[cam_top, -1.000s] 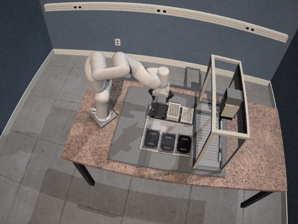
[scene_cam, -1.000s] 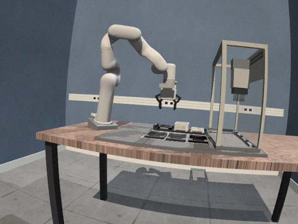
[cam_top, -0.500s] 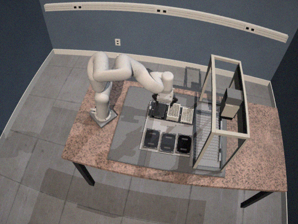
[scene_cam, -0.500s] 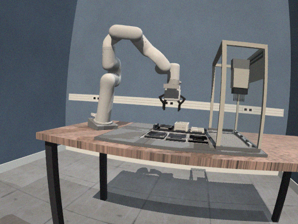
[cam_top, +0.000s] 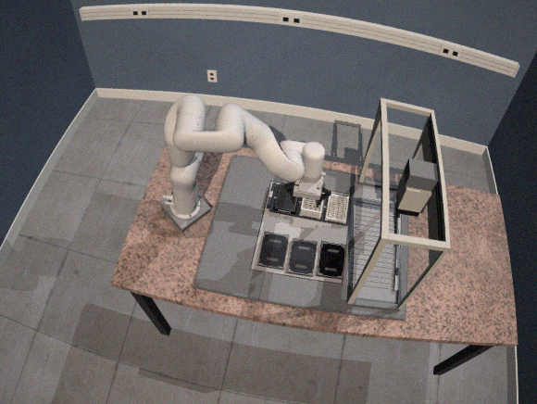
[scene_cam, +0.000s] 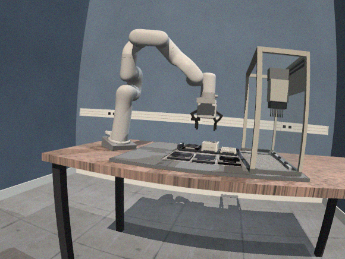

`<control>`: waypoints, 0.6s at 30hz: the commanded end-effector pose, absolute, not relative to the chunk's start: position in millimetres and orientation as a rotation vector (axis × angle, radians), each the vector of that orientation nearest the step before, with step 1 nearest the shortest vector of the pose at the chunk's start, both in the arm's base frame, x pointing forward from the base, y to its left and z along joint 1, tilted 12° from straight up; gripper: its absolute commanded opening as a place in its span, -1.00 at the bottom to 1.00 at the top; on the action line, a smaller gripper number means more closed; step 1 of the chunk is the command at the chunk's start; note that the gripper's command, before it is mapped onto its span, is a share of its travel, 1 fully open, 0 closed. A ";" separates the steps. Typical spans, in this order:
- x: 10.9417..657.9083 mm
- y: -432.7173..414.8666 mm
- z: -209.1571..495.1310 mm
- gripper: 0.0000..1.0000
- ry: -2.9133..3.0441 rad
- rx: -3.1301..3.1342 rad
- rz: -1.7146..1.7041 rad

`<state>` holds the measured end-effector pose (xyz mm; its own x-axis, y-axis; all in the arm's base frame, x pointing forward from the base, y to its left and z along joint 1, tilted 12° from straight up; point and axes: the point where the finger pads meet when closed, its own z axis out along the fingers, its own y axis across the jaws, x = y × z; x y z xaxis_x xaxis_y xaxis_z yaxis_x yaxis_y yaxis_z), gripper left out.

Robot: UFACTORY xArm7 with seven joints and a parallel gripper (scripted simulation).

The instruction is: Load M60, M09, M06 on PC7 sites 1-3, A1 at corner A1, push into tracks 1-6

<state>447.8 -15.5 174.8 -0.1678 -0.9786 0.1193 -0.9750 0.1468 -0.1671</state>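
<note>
The plate carrier PC7 [cam_top: 307, 205] lies on the grey apron in front of the far end of the rails, its handle [scene_cam: 180, 145] pointing towards the arm's base. A dark plate [cam_top: 284, 202] sits on the site next to the handle. The white deep-well block M09 [cam_top: 311, 207] sits on the middle site and shows as the tallest piece in the exterior view [scene_cam: 210, 145]. A white plate [cam_top: 337, 208] sits on the site nearest the rails. My gripper [scene_cam: 205, 123] is open and empty, well above the carrier, roughly over the deep-well block.
Three dark nests [cam_top: 302, 256] stand in a row on the near side of the apron and look empty. The instrument's beige frame [cam_top: 402, 204] stands over the ribbed rails [cam_top: 372, 250], with a pipetting head [scene_cam: 277, 89] hanging inside it.
</note>
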 end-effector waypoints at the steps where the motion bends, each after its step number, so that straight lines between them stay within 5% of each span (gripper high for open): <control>1: 460.2 -30.5 178.5 1.00 2.362 -2.014 -0.322; 18: 468.5 -42.6 180.4 1.00 2.362 -2.015 -0.323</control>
